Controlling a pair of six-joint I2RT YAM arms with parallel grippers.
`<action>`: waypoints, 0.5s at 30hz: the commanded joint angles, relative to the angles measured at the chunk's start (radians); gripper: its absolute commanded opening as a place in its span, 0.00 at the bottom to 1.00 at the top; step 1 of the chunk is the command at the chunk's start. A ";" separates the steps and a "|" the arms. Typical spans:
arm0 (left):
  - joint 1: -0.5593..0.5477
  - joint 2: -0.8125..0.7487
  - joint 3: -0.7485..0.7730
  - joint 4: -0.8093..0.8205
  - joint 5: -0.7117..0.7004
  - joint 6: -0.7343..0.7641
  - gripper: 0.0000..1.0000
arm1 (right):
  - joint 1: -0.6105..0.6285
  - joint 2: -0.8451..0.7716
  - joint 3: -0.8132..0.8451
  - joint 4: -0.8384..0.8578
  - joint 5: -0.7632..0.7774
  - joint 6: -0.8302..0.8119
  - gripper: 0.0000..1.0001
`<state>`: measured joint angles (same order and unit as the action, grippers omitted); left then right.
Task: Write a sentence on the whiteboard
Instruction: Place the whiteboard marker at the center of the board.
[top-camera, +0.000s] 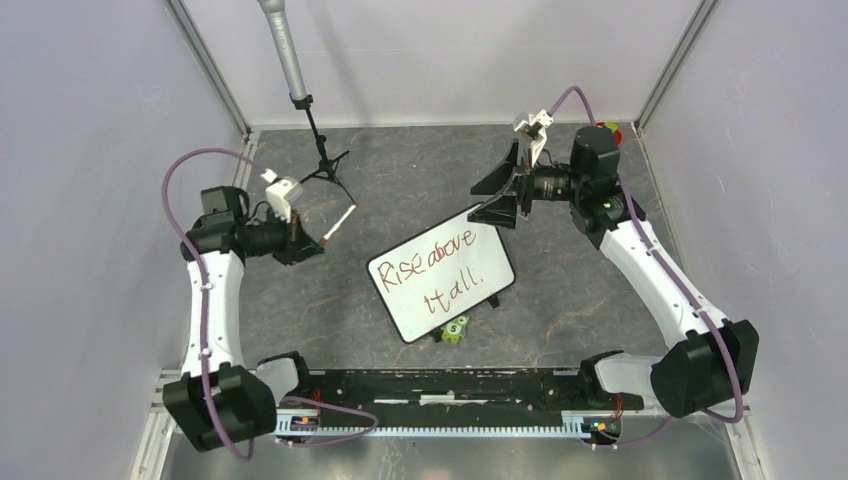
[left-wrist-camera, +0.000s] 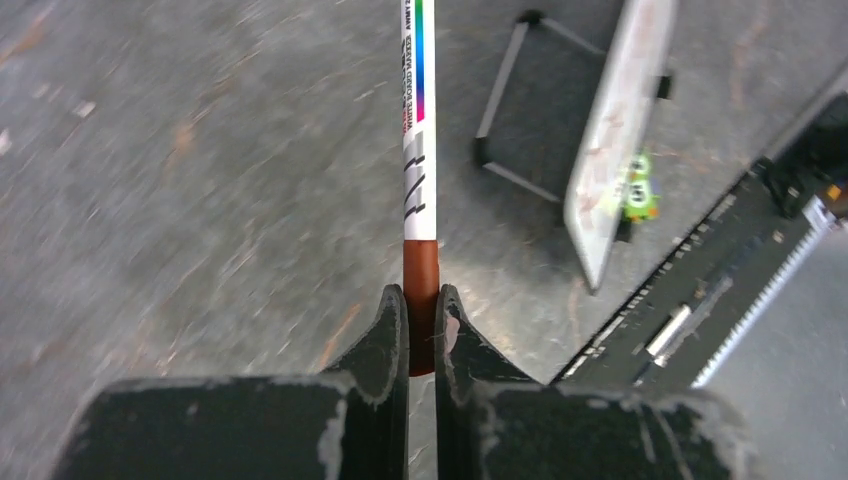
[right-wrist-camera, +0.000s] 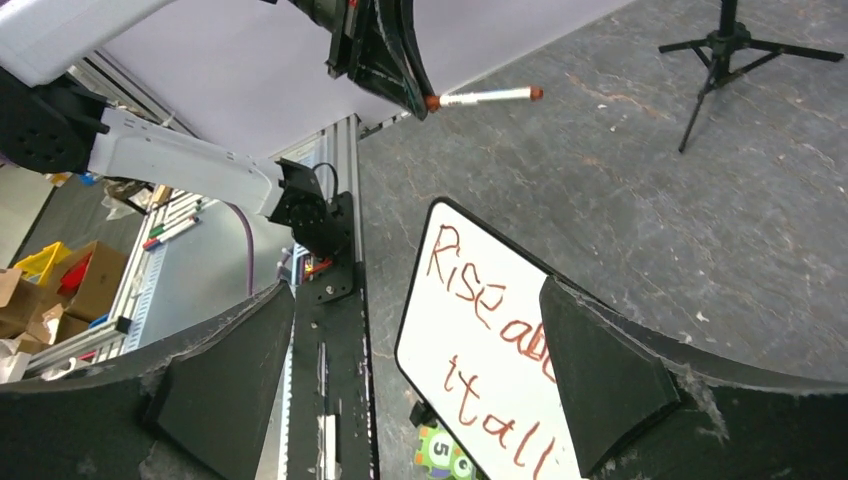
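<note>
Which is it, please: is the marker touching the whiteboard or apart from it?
Apart. The top view shows the marker, held in the left end effector, well to the left of the whiteboard, with bare table between them.

Top view: even, diffuse overhead light, moderately bright, no glare. Shadows on the table (top-camera: 400, 180) are soft, the darkest a narrow band under the lower right edge of the whiteboard (top-camera: 441, 272). Left wrist view: table texture smeared into diagonal streaks and the whiteboard blurred to a pale slab, while the marker (left-wrist-camera: 419, 150) barrel and the tips of the left tool (left-wrist-camera: 421, 295) are fairly sharp. Right wrist view: sharp and well lit, wide-angle bending toward the edges. The right tool (right-wrist-camera: 417, 290) fills the foreground, its fingers (right-wrist-camera: 600, 370) dark, shadowed and slightly soft.
</note>
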<state>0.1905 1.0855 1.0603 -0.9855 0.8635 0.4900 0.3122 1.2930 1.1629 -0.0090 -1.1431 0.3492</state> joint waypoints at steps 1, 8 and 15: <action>0.164 0.041 -0.066 0.055 -0.038 0.167 0.02 | -0.036 -0.051 -0.024 -0.082 -0.022 -0.108 0.98; 0.187 0.150 -0.219 0.218 -0.204 0.243 0.03 | -0.093 -0.063 -0.045 -0.225 -0.005 -0.239 0.98; 0.168 0.257 -0.278 0.315 -0.308 0.253 0.06 | -0.182 -0.068 -0.077 -0.295 -0.029 -0.325 0.98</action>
<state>0.3702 1.3220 0.8104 -0.7883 0.6319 0.6815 0.1654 1.2522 1.0962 -0.2550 -1.1488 0.1097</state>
